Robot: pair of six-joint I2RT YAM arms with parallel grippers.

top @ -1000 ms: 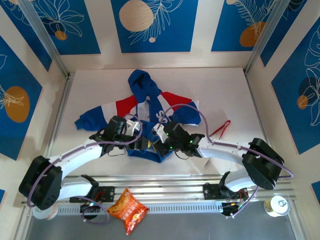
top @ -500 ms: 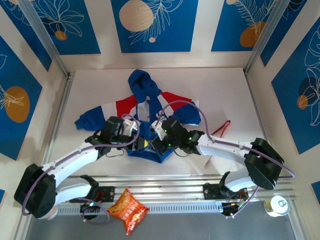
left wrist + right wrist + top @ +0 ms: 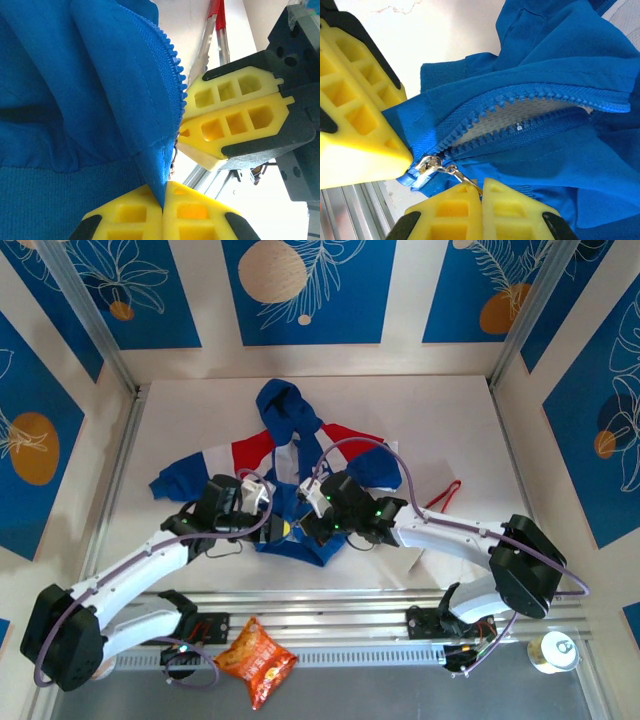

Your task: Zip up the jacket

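I see the left tool [image 3: 163, 202] clamped on the jacket [image 3: 75, 100] hem, the right tool [image 3: 481, 197] clamped on its zipper pull [image 3: 440, 166].

This is a robotics lab test cell. A white tabletop [image 3: 440, 410] is boxed in by aluminium posts [image 3: 95, 330] and wall panels [image 3: 300, 290] printed with blue leaf-and-disc patterns. Two cabled robot arms, left arm [image 3: 140, 565] and right arm [image 3: 450, 535], are bolted to a slotted aluminium rail [image 3: 330, 605] at the near edge. A snack bag [image 3: 256, 658] and a can [image 3: 553, 651] lie beside their bases.
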